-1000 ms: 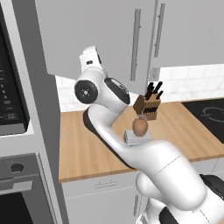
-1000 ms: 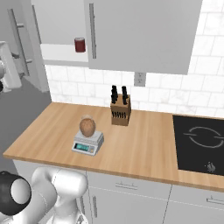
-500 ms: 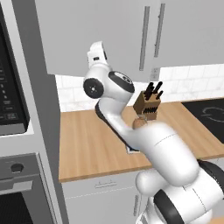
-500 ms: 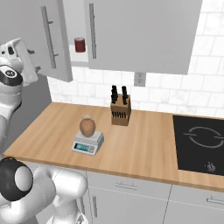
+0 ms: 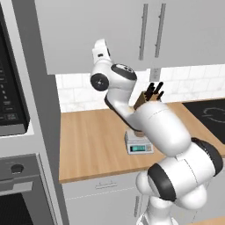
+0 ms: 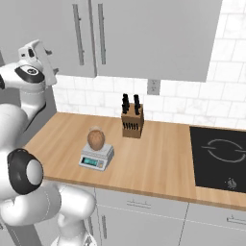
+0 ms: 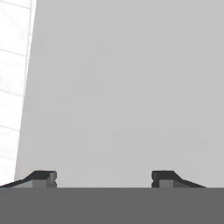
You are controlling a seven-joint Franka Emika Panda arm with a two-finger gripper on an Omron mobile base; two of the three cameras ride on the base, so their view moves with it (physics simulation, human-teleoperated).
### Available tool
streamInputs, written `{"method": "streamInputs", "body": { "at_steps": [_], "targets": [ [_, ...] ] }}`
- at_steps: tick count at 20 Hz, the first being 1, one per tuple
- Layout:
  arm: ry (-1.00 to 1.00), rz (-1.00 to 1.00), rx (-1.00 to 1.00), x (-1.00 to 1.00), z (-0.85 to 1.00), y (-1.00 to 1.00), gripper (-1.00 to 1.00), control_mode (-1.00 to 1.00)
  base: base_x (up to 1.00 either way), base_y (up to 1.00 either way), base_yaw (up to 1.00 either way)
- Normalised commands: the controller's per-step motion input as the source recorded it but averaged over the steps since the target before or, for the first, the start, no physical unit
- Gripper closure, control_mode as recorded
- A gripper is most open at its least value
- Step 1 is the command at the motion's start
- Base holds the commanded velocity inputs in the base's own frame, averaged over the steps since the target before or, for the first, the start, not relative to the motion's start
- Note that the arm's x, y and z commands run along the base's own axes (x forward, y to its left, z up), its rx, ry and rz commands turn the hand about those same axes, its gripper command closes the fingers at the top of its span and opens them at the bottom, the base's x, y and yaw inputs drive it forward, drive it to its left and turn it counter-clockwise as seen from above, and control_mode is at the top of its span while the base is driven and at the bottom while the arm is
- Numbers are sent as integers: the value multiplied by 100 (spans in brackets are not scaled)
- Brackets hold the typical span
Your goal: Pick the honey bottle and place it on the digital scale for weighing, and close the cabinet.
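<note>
We see the small rounded amber-brown honey bottle (image 6: 96,139) sitting on the light grey square-topped digital scale (image 6: 97,157), which stands on the wooden countertop (image 6: 158,161) just in front and to the side of the brown wooden knife block (image 6: 132,123). The upper wall cabinet with flat light grey doors (image 6: 144,36) and long metal bar handles looks nearly shut. Our two-finger gripper (image 7: 104,177) faces a flat grey door surface close up, its jaws spread apart and holding nothing.
</note>
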Motion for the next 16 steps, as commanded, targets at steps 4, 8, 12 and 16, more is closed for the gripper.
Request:
{"method": "streamInputs", "body": {
  "at_steps": [4,8,12,16],
  "targets": [
    [0,0,0,63,0,-22,-100,-100,0,0,0],
    [0,0,0,87,0,-24,-100,-100,0,0,0],
    [0,0,0,87,-12,-42,-100,-100,0,0,0],
    [0,2,0,54,-53,-50,-100,-100,0,0,0]
  ]
}}
